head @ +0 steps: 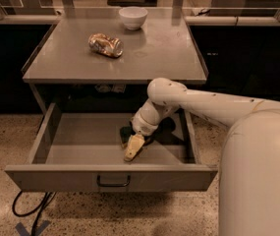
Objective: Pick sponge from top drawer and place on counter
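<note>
The top drawer [110,177] is pulled wide open below the counter [144,58]. My arm reaches down into it from the right. My gripper [132,147] is low over the drawer floor, right of the middle and near the front. A small dark green piece, the sponge [125,132], shows just behind and left of the gripper, close against it. I cannot tell whether the gripper holds it. Part of the sponge is hidden by the wrist.
A crushed gold-brown can [105,44] lies on the counter's left middle and a white bowl [133,17] stands at its back edge. A pale ledge with glass panes [21,18] runs behind. Black cables [31,210] lie on the floor at the drawer's left front.
</note>
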Action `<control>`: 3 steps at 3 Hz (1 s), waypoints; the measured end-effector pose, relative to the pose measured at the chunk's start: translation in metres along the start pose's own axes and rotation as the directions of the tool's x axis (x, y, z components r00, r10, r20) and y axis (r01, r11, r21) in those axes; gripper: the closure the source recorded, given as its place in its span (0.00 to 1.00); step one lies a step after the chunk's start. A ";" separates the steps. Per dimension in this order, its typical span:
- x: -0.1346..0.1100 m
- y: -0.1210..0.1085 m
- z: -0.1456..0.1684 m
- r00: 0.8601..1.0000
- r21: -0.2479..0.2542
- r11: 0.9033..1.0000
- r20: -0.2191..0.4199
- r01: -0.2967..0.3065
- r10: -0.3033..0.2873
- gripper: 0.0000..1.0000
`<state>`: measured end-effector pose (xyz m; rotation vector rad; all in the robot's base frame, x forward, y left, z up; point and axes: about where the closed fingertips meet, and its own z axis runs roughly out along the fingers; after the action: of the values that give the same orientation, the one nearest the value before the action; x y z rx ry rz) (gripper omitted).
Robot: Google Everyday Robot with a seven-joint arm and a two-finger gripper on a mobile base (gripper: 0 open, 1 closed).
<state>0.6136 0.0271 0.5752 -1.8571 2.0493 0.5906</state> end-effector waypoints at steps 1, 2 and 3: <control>0.000 0.000 0.000 1.000 0.000 1.000 0.000 0.000 0.000 0.38; 0.000 0.000 0.000 1.000 0.000 1.000 0.000 0.000 0.000 0.61; -0.004 0.001 -0.008 1.000 0.000 1.000 0.000 0.000 0.000 0.85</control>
<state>0.6136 0.0271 0.5842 -1.8572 2.0493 0.5905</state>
